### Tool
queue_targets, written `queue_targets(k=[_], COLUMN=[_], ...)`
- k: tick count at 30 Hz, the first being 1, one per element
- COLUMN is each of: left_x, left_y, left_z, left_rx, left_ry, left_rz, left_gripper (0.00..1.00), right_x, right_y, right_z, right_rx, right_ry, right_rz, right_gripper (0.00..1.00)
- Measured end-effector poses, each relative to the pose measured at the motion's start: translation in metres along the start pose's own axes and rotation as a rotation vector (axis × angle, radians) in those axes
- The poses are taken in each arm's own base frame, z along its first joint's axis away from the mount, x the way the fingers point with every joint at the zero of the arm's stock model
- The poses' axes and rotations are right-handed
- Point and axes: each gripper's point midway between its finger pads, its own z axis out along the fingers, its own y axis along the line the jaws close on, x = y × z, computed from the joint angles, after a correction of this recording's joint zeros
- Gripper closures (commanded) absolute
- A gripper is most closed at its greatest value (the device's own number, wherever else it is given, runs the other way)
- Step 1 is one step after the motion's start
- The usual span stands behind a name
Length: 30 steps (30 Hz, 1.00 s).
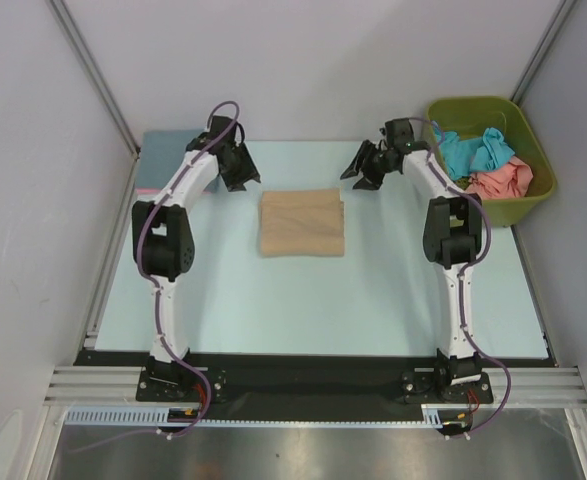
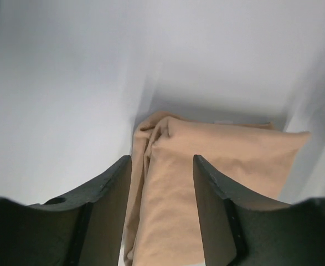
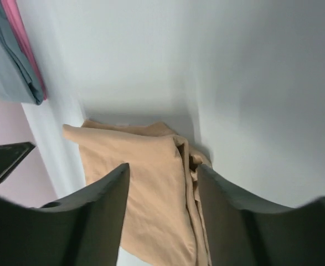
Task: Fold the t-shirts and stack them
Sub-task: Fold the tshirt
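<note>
There's the tan t-shirt (image 1: 301, 222) folded flat mid-tabletop (image 1: 273, 300), left gripper (image 2: 162, 159) and right gripper (image 3: 162, 166) hanging spread and empty off its far corners, probably letting the fold settle before stacking.

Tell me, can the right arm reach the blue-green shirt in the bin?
Probably yes. The right gripper is open and empty, close to the green bin, and the teal shirt lies on top with nothing over it.
</note>
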Motion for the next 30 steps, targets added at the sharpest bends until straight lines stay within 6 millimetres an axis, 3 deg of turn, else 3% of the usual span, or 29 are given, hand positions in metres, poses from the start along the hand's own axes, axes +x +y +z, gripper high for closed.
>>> queue_targets(k=[3,6,8,10,12,16,20,24,27,30], left_x=[-0.006,0.002,0.02,0.046,0.077,0.133,0.159,0.176,0.186,0.192], left_y=[-0.01,-0.024,-0.036,-0.044,-0.051,-0.049,-0.04,-0.017,-0.003,0.005], left_z=[-0.022,-0.046,-0.057,-0.058,-0.05,-0.036,-0.03,-0.024,-0.02,-0.016], left_rx=[0.037,0.118,0.202,0.259,0.3,0.314,0.308,0.264,0.24,0.225], left_ry=[-0.026,-0.027,-0.005,0.038,0.1,0.227,0.286,0.323,0.339,0.341], left_rz=[0.039,0.072,0.088,0.11,0.137,0.169,0.174,0.155,0.146,0.151], left_gripper=[0.5,0.64,0.74,0.8,0.83,0.88,0.89,0.89,0.9,0.91], right_x=[-0.021,-0.017,0.004,0.032,0.06,0.119,0.166,0.2,0.215,0.23], right_y=[0.01,0.016,0.02,0.026,0.037,0.063,0.092,0.1,0.09,0.064], right_z=[-0.022,-0.04,-0.046,-0.044,-0.034,-0.022,-0.019,-0.016,-0.006,0.006], right_rx=[0.024,0.007,-0.028,-0.071,-0.121,-0.194,-0.269,-0.296,-0.28,-0.225], right_ry=[-0.056,-0.057,-0.022,0.043,0.12,0.283,0.405,0.498,0.546,0.594], right_rz=[-0.084,-0.106,-0.1,-0.085,-0.089,-0.127,-0.188,-0.212,-0.217,-0.206], right_gripper=[0.39,0.43,0.48,0.62,0.8,0.97,1.0,1.0,1.0,1.0])
